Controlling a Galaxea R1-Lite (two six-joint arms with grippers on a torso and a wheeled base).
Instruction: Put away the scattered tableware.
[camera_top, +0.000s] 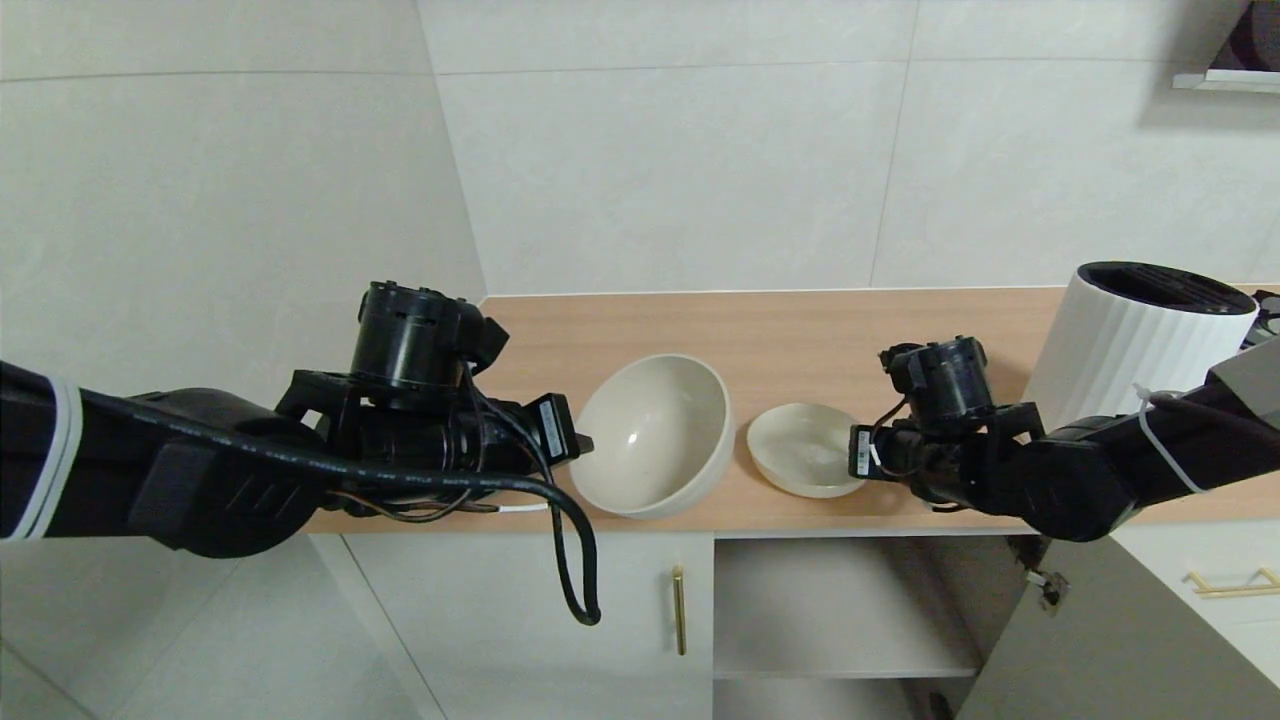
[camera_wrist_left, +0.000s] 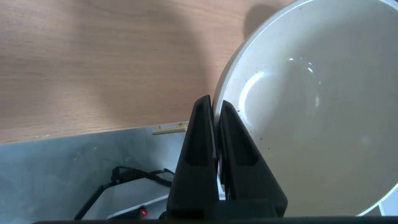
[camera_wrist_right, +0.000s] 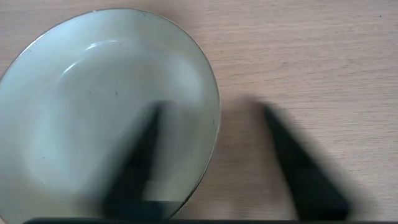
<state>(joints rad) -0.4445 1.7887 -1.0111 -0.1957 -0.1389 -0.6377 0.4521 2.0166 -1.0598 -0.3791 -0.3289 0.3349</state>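
The left pincer (camera_top: 583, 443) is clamped on the rim of the big bowl (camera_top: 655, 435), which sits tilted near the table's (camera_top: 800, 330) front edge. The right pincer (camera_wrist_right: 210, 109) is about half open astride the rim of the small bowl (camera_top: 805, 448), just beside the big one. A white ribbed canister (camera_top: 1140, 340) stands behind the right arm.

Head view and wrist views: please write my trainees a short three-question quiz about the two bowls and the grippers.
1. True or false: the left gripper is shut on the rim of the large cream ceramic bowl.
2. The right gripper is: A) shut on a spoon; B) open, at the rim of the small shallow cream dish; C) holding a cup.
3. Which of the two vessels is tilted?
Key: 1 true; 2 B; 3 the large cream ceramic bowl.
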